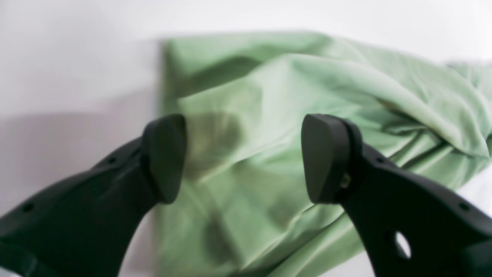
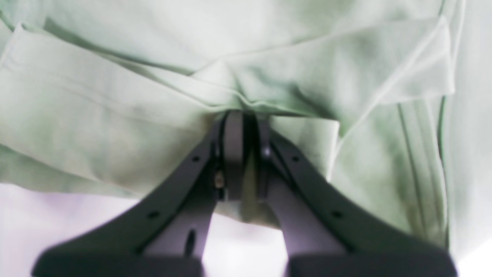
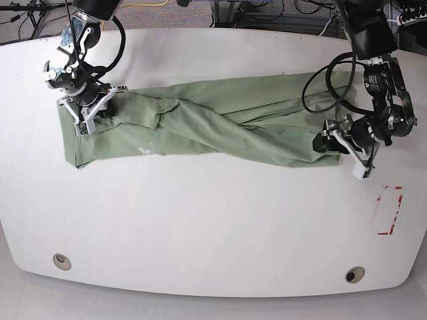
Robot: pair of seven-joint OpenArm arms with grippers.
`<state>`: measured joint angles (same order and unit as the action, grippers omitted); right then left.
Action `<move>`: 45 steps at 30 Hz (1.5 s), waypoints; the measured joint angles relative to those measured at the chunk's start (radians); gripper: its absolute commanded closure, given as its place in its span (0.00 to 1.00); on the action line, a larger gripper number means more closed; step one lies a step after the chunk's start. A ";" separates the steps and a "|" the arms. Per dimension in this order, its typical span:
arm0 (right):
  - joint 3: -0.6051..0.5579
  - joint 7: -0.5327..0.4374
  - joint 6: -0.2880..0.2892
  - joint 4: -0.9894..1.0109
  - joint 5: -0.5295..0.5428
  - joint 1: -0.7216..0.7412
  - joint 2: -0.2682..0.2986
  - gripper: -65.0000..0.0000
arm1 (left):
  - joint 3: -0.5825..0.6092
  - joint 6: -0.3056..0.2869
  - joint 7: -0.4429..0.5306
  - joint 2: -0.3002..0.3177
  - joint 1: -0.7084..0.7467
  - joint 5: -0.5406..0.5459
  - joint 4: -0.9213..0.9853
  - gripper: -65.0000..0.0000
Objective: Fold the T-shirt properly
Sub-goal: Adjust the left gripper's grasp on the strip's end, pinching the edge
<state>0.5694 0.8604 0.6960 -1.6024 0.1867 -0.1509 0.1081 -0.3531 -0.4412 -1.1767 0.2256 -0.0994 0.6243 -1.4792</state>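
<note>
T-shirt [image 3: 200, 123], pale sage green, lies stretched in a long twisted band across the upper half of your white bench [image 3: 200, 227], running from the left side of the base view to the right. A small white logo [image 3: 145, 151] shows near its lower left part.

At the upper left of the base view, your right gripper [image 3: 85, 120] sits on the shirt's left end. In the right wrist view its fingers [image 2: 233, 154] are pressed together on a bunched fold of green fabric, with layered hems spreading out above them.

At the right of the base view, your left gripper [image 3: 343, 141] is at the shirt's right end. In the left wrist view its fingers [image 1: 165, 157] stand well apart with nothing between them, and rumpled green cloth lies beyond them.

A red-edged rectangle [image 3: 388, 210] is marked on the bench at the lower right, apart from the shirt.
</note>
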 measured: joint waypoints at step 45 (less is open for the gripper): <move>0.000 0.000 0.000 0.000 0.000 0.000 0.000 0.94 | -0.005 -0.131 -0.210 -0.037 0.043 -0.082 -0.228 0.91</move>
<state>0.5694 0.8608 0.6964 -1.6028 0.1871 -0.1509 0.1081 -0.3584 -0.5720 -1.3869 0.1886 -0.0566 0.5423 -1.7073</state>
